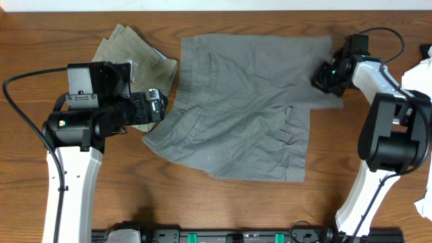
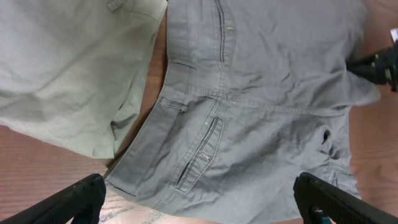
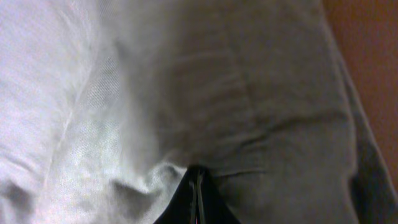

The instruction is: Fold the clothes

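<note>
Brown wood-grained bench [image 1: 223, 209] all round, matt and hard, with a pale strip of wall at twelve o'clock.

Find the grey shorts [image 1: 250, 108] spread nearly flat at the centre, waistband toward nine o'clock, legs toward three; judging by that lie, at the opening fold, with nothing doubled over yet.

Note the right end effector [image 1: 329, 74] at two o'clock of the cloth, pinched tight on a bunch of leg hem; note the left end effector [image 1: 156, 104] at nine o'clock by the waistband, spread wide and gripping nothing; hovering, not touching.

To do it well: close the left on the waistband corner, taking both layers; lift both ends together, keeping the span taut; carry edge to edge and lay down, not drop; flatten the puckers toward four o'clock first; steer clear of the khaki garment [image 1: 131, 50] at ten o'clock, just beside the waistband.

Soft woven twill, limp and creased; thicker at the stitched waistband, belt loops and slit pocket; likely to sag and slide if held slack.
</note>
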Motion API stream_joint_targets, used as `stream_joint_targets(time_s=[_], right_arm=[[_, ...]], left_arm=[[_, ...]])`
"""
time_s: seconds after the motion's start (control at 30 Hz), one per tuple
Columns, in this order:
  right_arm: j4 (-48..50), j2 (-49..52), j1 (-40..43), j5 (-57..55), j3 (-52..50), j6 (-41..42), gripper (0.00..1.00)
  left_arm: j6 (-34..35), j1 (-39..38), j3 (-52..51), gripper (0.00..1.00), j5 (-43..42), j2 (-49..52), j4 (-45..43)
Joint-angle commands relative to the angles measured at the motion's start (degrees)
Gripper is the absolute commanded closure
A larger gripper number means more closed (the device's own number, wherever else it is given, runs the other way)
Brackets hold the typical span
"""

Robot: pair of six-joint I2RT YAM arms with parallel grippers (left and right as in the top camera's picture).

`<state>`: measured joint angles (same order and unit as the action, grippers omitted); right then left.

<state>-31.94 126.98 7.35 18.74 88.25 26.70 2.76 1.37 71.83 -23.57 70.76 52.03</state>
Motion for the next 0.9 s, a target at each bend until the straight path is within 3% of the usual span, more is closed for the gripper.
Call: stream_joint_targets(time_s=[0.0,0.23,0.3,0.33,0.47,0.6,0.7,0.87], right_arm=[[5.9,11.0,-1.0,-0.4,-2.5,9.8,0.99],[32.7,16.8,-3.3,16.4,-0.2,17.2,0.98],[37.9,15.9,-3.3,21.4,1.0,15.2,0.90],[39.6,14.8,-3.1,25.0,1.8,13.8,0.80],[40.1,9.8,-1.1,32.1,2.9,9.3,0.65],[33.4,1.7,2.1,37.9,2.9,2.9,0.56],[21.4,-4.4,4.6,37.2,2.9,-4.1,0.50],[-7.0,-10.8,7.3,16.4,2.9,-14.1,0.46]], left_arm=[[-0.5,-0.2,1.0,0.02,0.4,-0.4,-0.3],[-0.5,-0.2,1.0,0.02,0.1,-0.4,-0.7],[-0.5,-0.2,1.0,0.02,0.0,-0.4,-0.7],[-0.5,-0.2,1.0,0.02,0.0,-0.4,-0.7],[-0.5,-0.2,1.0,0.02,0.0,-0.4,-0.7],[-0.5,-0.2,1.0,0.02,0.0,-0.4,-0.7],[-0.5,-0.2,1.0,0.02,0.0,-0.4,-0.7],[-0.5,-0.2,1.0,0.02,0.0,-0.4,-0.7]])
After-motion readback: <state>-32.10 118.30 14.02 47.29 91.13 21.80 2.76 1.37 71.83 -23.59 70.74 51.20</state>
